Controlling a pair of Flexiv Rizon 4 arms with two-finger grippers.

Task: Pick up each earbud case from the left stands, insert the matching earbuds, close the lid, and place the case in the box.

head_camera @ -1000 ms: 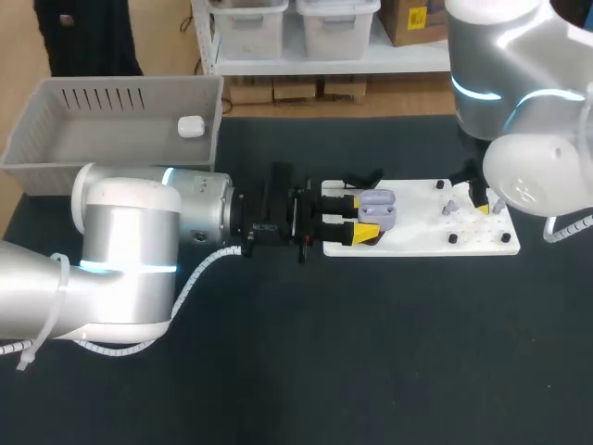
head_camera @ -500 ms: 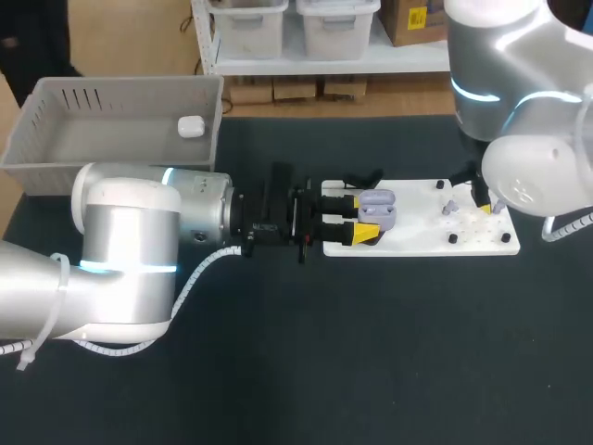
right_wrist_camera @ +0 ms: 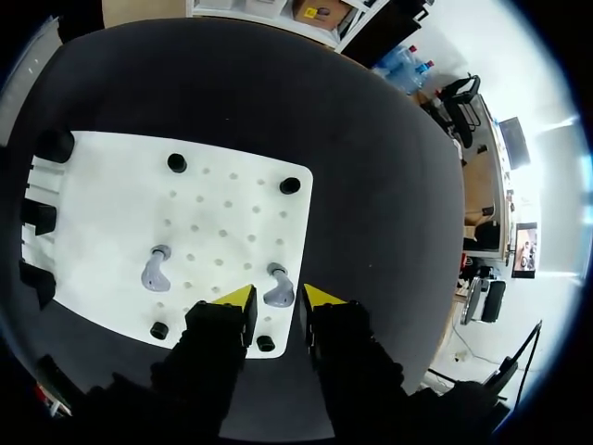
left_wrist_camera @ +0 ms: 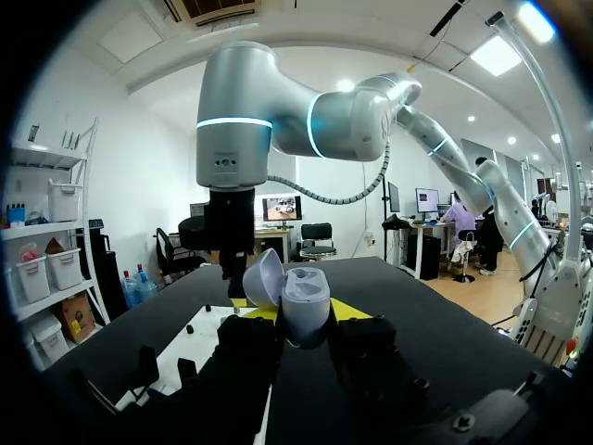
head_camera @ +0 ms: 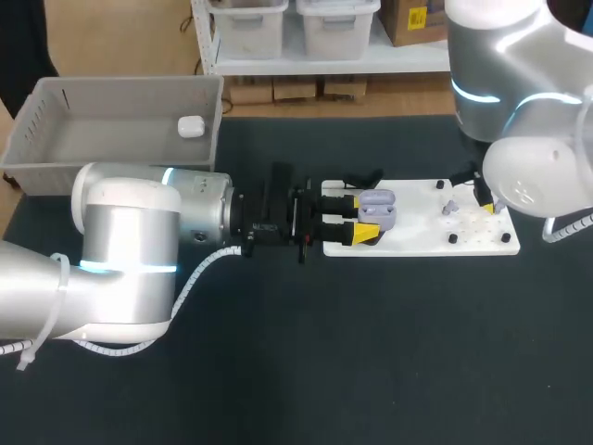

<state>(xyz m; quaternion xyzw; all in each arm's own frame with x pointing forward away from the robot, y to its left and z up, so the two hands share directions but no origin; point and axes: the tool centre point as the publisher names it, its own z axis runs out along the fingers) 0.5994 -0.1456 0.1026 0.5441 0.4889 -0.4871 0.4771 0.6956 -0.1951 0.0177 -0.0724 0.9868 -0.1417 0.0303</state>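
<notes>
- Earbud case (head_camera: 377, 206), lilac, lid (left_wrist_camera: 262, 278) standing open. It is held over the left end of the white board (head_camera: 422, 243), clenched between the two fingers of the left gripper (head_camera: 363, 216).
- Handling, by judgement: small, light, hard and smooth, so apt to slip. The hinge looks like the weak point. The best hold is across the body below the lid, as it is held now.
- Earbud (right_wrist_camera: 276, 289), lilac, sits on the board at the end under the right arm. It is probably tiny, light and rounded, and likely to squirt out of a hard pinch. A gentle hold across its body seems wisest.
- Second earbud (right_wrist_camera: 156, 269), same colour, sits on the board apart from the first.
- Left arm lies level across the table, fingers pointing toward the right arm.
- Right gripper (right_wrist_camera: 280, 304) points straight down over the board. Its fingers are closing, one on each side of the earbud, with a gap showing on both sides.
- Box (head_camera: 120, 88), grey, stands well apart from the board at the far left. A white case (head_camera: 191, 126) lies inside it.
</notes>
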